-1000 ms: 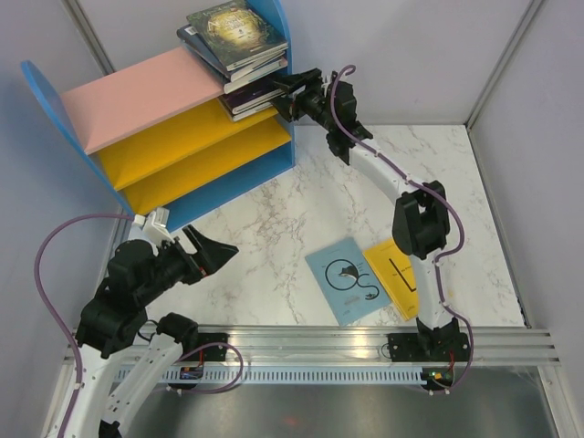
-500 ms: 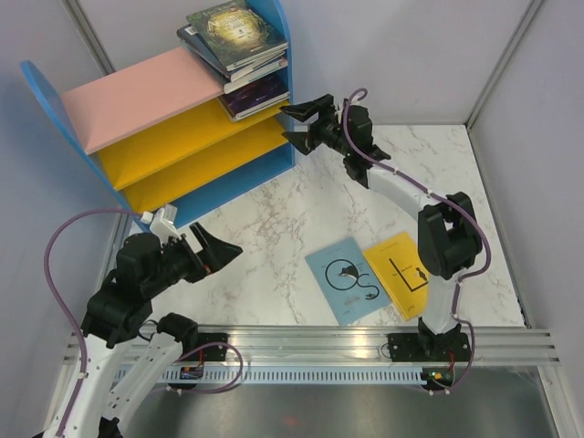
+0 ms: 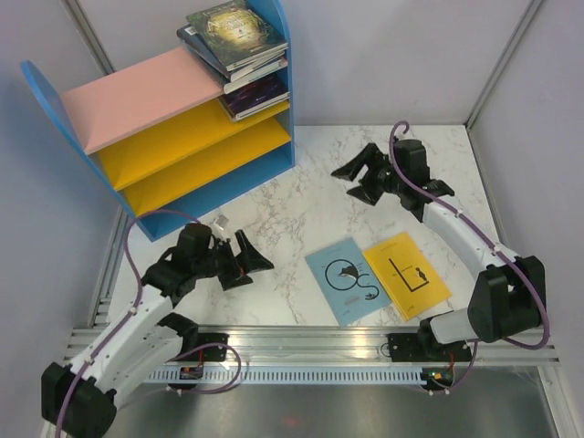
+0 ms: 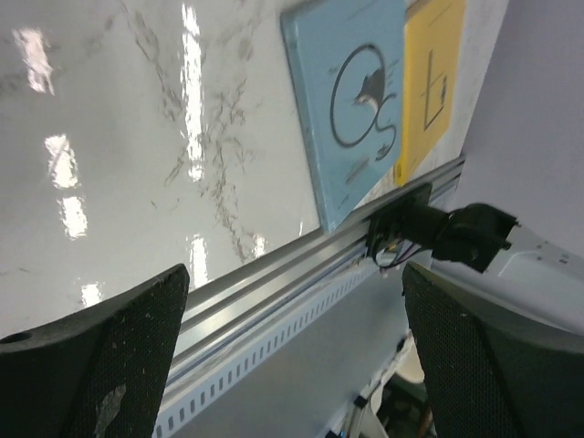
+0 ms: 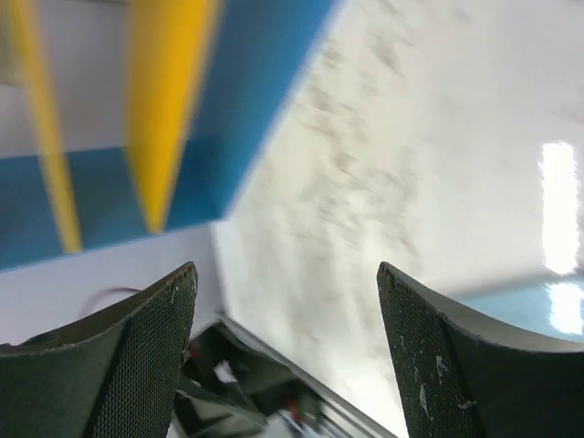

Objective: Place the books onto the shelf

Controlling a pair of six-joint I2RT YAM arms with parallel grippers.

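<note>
The shelf [image 3: 137, 105] is standing at the far left of the table [image 3: 274, 214], carrying a stack of books [image 3: 239, 36] on its pink top and a purple book [image 3: 257, 94] just below. A pale blue book [image 3: 351, 278] and a yellow book [image 3: 408, 274] are lying side by side near the front. Both pincers are gaping wide and gripping nothing: the right gripper [image 3: 351, 183] is hovering between the shelf and the loose books, and the left gripper [image 3: 258, 274] is pointing toward the pale blue book.

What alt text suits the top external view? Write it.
A pale blue book and a yellow book lie flat on a marble table; the left gripper and right gripper hover open and empty; more books are stacked on the shelf.
</note>
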